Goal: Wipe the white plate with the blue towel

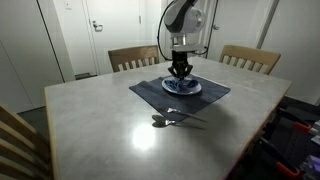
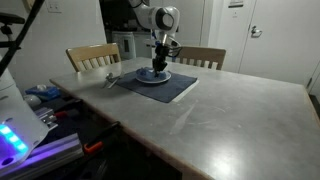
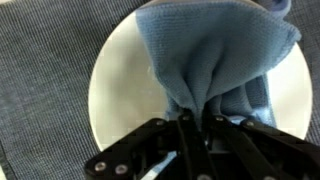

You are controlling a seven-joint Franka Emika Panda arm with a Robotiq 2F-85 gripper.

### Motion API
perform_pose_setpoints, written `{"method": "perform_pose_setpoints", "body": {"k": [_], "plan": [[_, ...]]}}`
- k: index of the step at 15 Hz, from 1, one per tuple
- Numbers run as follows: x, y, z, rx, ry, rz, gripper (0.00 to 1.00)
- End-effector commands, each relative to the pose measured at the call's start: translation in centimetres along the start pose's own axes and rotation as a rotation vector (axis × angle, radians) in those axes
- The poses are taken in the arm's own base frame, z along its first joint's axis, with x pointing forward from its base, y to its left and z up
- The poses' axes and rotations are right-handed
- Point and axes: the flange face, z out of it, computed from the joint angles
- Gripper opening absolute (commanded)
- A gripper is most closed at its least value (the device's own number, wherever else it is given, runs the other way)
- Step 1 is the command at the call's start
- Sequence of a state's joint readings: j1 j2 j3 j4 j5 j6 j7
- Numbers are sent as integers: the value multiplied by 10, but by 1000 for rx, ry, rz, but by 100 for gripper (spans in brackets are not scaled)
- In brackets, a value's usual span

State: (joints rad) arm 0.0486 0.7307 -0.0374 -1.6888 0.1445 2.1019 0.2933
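One arm is at work here, and its black two-fingered gripper [image 3: 190, 120] is clenched on a bunched fold of the soft blue cloth towel [image 3: 215, 50]. In the wrist view the cloth is drawn into a narrow neck between the jaws and fans out from there over the round white plate [image 3: 115, 95]. It covers the upper right part of the plate in that view and leaves the rest of the surface bare. The cloth seems to lie on the plate, though how firmly it presses cannot be told.

The plate sits on a dark grey woven placemat [image 3: 40, 60], and in both exterior views the mat lies towards the far side of the pale marbled tabletop [image 1: 90, 115], in front of two wooden slat-back chairs [image 1: 133, 57]. In an exterior view the gripper [image 1: 179, 72] points down at a slight tilt over the plate [image 1: 183, 88]. Some metal cutlery [image 1: 172, 121] lies on the bare table near the mat, apart from the plate.

The towel looks light and limp. It will likely drape, fold and trail behind whatever point is held, so a pinch on a gathered wad, as now, seems the sensible hold because it leaves a loose pad to drag across the plate. The plate is probably stiff, smooth and breakable. Hard sideways strokes could make it skate on the mat, so gentle downward pressure and short sweeps over the bare side look safest
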Motion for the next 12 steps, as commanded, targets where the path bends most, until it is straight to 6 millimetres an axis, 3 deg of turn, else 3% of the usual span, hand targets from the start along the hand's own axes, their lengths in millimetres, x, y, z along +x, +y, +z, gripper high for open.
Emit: {"method": "perform_pose_setpoints", "body": {"k": [1, 6, 9, 12], "plan": [[5, -19, 7, 137, 45, -92, 3], [-15, -37, 10, 142, -148, -249, 3], [-21, -29, 12, 54, -256, -212, 3], [-14, -9, 14, -60, -269, -63, 3]]}}
